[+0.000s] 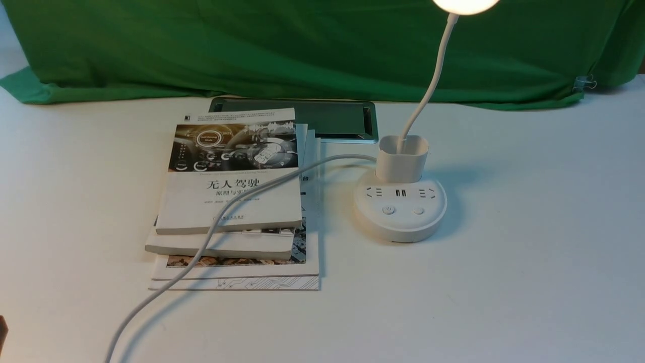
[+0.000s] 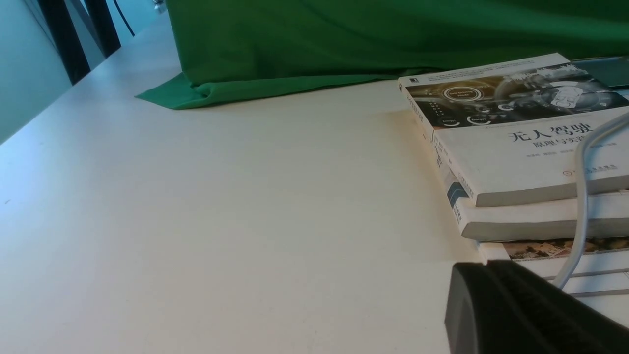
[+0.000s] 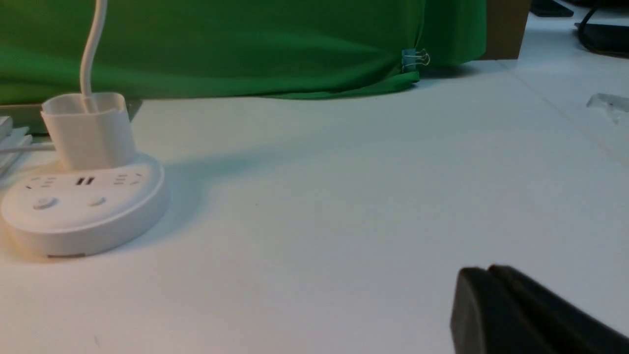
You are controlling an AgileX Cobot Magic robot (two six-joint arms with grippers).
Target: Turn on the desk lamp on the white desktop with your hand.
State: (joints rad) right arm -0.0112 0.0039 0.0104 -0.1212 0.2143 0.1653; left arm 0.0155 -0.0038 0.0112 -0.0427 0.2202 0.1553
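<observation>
Front view shows the desk lamp (image 1: 400, 209) glowing at 1 o'clock on the white desktop (image 1: 504, 282), so I keep the right gripper (image 3: 486, 275), fingers pressed together, parked clear.

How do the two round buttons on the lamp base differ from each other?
On the desk lamp, the left button carries a grey power symbol; the right button looks plain. The left button sits nearer the stack of books; the right button sits farther from it. The left one looks slightly larger and more sharply ringed. Both are round, white and sit along the near edge of the base, below the sockets.
</observation>
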